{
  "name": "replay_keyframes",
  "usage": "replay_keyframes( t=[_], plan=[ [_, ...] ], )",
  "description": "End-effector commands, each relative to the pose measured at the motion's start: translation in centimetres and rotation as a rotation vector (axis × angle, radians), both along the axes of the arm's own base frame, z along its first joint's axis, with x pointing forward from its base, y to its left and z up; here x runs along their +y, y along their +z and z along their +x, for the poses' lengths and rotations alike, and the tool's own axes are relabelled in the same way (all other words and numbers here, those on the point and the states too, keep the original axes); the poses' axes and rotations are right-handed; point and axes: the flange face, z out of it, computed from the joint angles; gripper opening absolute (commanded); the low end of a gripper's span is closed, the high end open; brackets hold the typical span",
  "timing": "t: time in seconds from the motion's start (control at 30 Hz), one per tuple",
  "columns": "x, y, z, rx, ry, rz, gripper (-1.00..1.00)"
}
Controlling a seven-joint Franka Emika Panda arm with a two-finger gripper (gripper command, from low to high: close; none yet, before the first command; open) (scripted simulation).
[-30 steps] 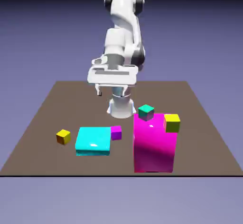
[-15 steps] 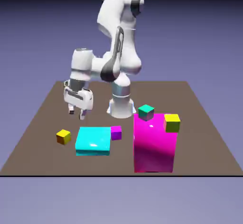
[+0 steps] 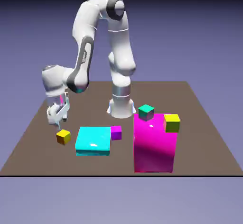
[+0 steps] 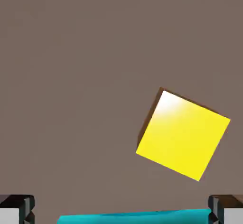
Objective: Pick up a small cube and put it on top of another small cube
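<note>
Hanging just above the little yellow cube (image 3: 63, 136), the gripper (image 3: 58, 120) is seen wide apart with nothing held between its fingertips (image 4: 18, 208). The yellow cube (image 4: 182, 135) is still resting on the brown table (image 3: 28, 142), near the exterior view's left, just beside the flat cyan block (image 3: 93, 140). In the hand view it is shown off to one side, not between the tips, so the hand is judged to be not yet lined up. The teal-topped cube (image 3: 146, 111) is sitting up on the big magenta block (image 3: 154, 144), well apart from the yellow one. Nothing has been picked up yet. Lining up, lowering, grabbing, lifting, carrying and stacking are all left to be done.
</note>
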Motion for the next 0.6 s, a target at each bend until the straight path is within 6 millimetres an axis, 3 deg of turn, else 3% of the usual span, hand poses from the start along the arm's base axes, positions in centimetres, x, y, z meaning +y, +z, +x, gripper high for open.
replay_keyframes(
  t=[0.0, 0.13, 0.33, 0.37, 0.4, 0.57],
  plan=[
    [-0.6, -0.6, -0.6, 0.004, -0.049, 0.030, 0.00],
    [-2.6, -2.6, -3.2, 0.016, -0.242, 0.150, 0.00],
    [-1.2, -9.4, -2.5, 0.016, -0.249, 0.155, 0.00],
    [-1.2, -9.4, -2.5, 0.016, -0.249, 0.155, -1.00],
    [-1.2, -9.4, -2.5, 0.016, -0.249, 0.155, -1.00],
    [-2.5, -3.4, -3.2, 0.015, -0.249, 0.155, -1.00]
  ],
)
